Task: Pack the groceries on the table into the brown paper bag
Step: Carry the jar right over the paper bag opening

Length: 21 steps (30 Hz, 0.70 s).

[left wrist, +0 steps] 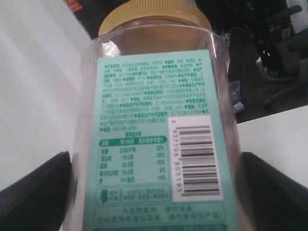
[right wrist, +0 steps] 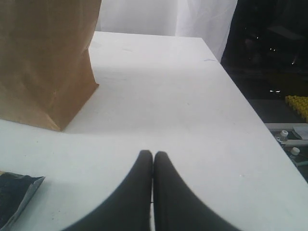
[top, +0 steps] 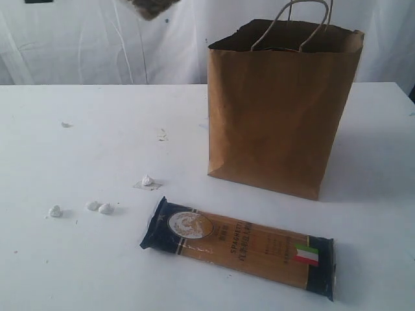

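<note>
- Left gripper [left wrist: 155,159]: clasps a clear jar [left wrist: 154,86]; its two black fingers [left wrist: 33,192] press on opposite sides of the jar's wall.
- Jar: tan lid [left wrist: 154,14] at the end away from the wrist camera. A green label [left wrist: 144,134] of fine print faces that camera, with a white barcode [left wrist: 195,156] at one edge. The contents look brownish through the wall near the lid.
- Right gripper [right wrist: 153,155]: clenched and empty, its fingers [right wrist: 134,192] meeting tip to tip. It hangs above bare table [right wrist: 168,96], with the bag [right wrist: 43,62] off to one side.
- Bag [top: 279,110]: stands upright on the table [top: 97,155], right of centre and towards the back in the exterior view. Its mouth is open and its two cord handles [top: 305,19] rise above the rim. What is inside cannot be seen.
- Spaghetti pack [top: 240,246]: lies flat on the table in front of the bag, near it but apart. It runs slantwise, with a dark blue end at each side. One dark end [right wrist: 12,195] also shows at the edge of the right wrist view.
- White bits [top: 97,207]: several small lumps scattered on the table left of the pack.
- Dark shape [top: 152,6]: cut off by the top edge of the exterior view, above the table and left of the bag's mouth. It cannot be told what it is.
</note>
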Available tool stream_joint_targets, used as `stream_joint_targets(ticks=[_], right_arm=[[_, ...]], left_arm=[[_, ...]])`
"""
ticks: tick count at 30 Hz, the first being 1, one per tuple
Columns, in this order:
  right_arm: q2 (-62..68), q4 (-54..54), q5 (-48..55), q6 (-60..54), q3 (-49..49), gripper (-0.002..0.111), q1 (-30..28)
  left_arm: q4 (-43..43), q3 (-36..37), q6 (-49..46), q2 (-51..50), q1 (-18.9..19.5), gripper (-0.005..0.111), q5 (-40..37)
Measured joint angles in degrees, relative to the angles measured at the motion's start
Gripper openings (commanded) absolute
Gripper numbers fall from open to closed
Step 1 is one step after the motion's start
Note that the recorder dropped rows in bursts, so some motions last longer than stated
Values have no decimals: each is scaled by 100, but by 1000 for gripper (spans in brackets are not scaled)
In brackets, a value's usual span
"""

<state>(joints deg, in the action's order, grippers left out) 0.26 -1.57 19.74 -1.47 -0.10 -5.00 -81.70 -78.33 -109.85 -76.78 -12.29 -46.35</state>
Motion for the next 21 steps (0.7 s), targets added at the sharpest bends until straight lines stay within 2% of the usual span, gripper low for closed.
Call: stream_joint_targets(ticks=[2,7,12,21], right_arm=[[0,0,0,0,0,0,0],[0,0,0,0,0,0,0],[0,0,0,0,0,0,0],[0,0,0,0,0,0,0]], left_arm=[[-9,-213,-227,-265,-501,0,330],[-9,-534,-227,-791,-1215,0,1150],[-9,-877,-227,-1140,-1513,0,1840],[103,-1510,-227,-1531,-1849,0,2494]])
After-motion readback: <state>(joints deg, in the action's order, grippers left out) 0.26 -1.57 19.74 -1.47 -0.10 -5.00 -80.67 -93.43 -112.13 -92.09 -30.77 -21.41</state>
